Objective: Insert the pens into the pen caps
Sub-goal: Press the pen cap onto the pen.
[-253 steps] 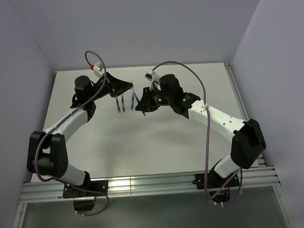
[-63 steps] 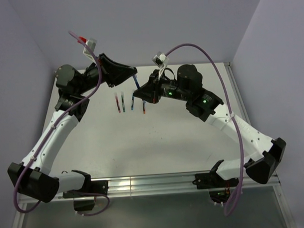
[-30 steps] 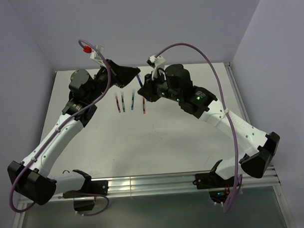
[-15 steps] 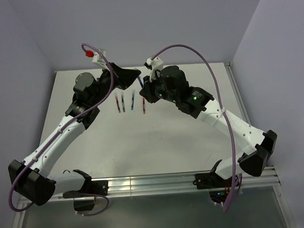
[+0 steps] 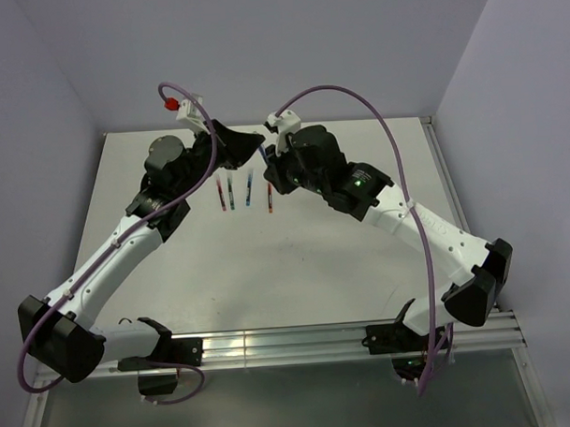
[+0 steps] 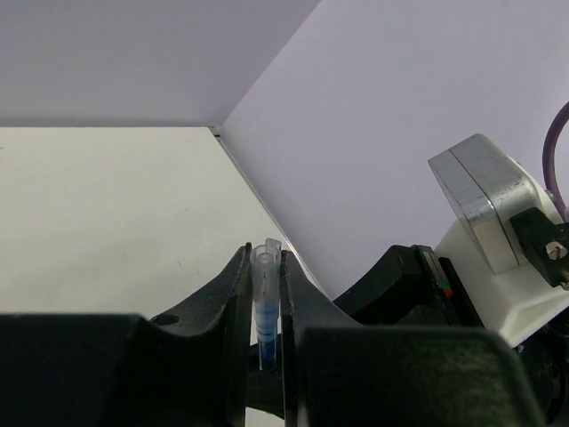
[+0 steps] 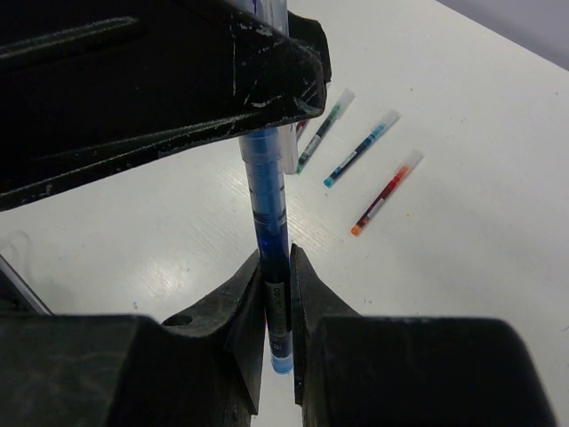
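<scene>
Over the far middle of the table (image 5: 361,258) our right gripper (image 7: 276,267) pinches the blue pen (image 7: 265,187), our left gripper (image 6: 264,267) the cap (image 6: 265,311); both look light, stiff and slick, so we'd grip mid-barrel, firmly but gently.

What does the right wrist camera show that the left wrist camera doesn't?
Only the right wrist view: the right gripper shut on the blue pen, plus a green pen, a teal pen and a red pen lying loose. Only the left wrist view: the closed clear end of the blue cap clamped in the left gripper, the wall corner, and a white and silver block on the other arm. Both: the left gripper and the white table.
</scene>
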`<state>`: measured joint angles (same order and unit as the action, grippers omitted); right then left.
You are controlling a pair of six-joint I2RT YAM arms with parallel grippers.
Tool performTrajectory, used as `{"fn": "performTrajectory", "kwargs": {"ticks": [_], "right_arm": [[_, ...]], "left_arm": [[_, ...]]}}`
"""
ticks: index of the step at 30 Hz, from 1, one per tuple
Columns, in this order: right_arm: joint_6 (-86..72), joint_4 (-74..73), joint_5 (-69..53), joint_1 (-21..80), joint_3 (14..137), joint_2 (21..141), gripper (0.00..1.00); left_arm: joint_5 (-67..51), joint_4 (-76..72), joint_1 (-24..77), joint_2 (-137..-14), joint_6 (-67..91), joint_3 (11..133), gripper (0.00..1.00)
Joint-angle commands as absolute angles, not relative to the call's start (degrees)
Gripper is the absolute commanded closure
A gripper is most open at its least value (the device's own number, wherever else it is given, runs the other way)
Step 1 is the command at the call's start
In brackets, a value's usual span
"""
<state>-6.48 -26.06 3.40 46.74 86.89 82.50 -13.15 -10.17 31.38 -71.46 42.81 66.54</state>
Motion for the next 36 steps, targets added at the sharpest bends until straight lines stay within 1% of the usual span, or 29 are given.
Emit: {"fn": "performTrajectory", "kwargs": {"ticks": [1,11,15,20,21,23,24,25,26,29,30,33,36], "right_arm": [[-7.3,-5.9,8.9,44.8,94.3,81.0,1.00],[-10.3,-6.1,1.6,42.0,93.3,78.5,1.00],[-10.6,-6.3,1.1,41.6,92.8,78.0,1.00],[-11.1,-8.8,-1.6,41.3,93.1,78.1,1.00],[-11.2,-9.6,-2.2,41.3,92.8,78.3,0.95],[-11.2,-10.0,-2.8,41.3,92.1,77.9,0.90],[-11.2,-10.6,-3.0,41.3,91.5,77.9,0.82],[-11.1,-11.2,-3.0,41.4,91.4,77.9,0.79],[-11.0,-11.7,-2.9,41.3,91.5,77.9,0.73],[-10.5,-13.6,-2.6,41.3,91.1,77.3,0.64],[-10.1,-14.3,-2.5,41.3,90.7,77.2,0.59],[-9.8,-14.7,-2.5,41.2,89.0,75.9,0.52],[-10.0,-16.5,-2.6,41.2,87.5,74.6,0.51]], "left_arm": [[-28.8,1.3,35.3,-70.6,41.6,64.2,1.00],[-37.3,-3.3,34.3,-70.4,40.3,62.3,1.00],[-38.1,-3.5,34.0,-70.5,39.8,62.0,1.00],[-34.8,-2.2,32.2,-71.0,40.2,63.8,1.00],[-34.2,-2.1,30.9,-71.3,40.3,64.6,1.00],[-31.6,-0.8,29.9,-72.7,40.7,67.6,1.00],[-31.1,-0.4,29.0,-73.5,40.8,68.5,1.00],[-30.6,-0.3,28.7,-74.8,40.9,69.6,1.00],[-29.3,0.3,28.4,-75.5,40.9,71.7,1.00],[-28.6,3.0,27.5,-77.9,39.6,75.6,1.00],[-27.3,4.1,27.4,-78.6,39.0,76.5,1.00],[-24.6,6.5,27.3,-79.6,37.4,79.9,1.00],[-22.3,7.3,26.6,-81.1,37.3,82.5,1.00]]}}
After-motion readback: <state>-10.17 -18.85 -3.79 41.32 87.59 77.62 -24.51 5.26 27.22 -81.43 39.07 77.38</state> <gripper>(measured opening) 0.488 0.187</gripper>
